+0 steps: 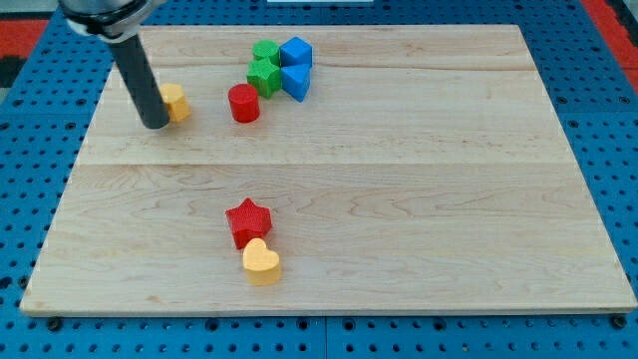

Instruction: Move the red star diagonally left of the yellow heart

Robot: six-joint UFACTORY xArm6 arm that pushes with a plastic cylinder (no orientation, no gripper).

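The red star [247, 220] lies on the wooden board low in the view, left of centre. The yellow heart [261, 261] sits just below and slightly right of it, touching it. My tip [156, 125] is at the view's upper left, far from both, right beside a yellow block [176, 102] on that block's left.
A red cylinder [243, 103] stands right of the yellow block. A cluster of two green blocks [264, 66] and two blue blocks [296, 66] sits at the top centre. The board's left edge [72, 170] is near my tip.
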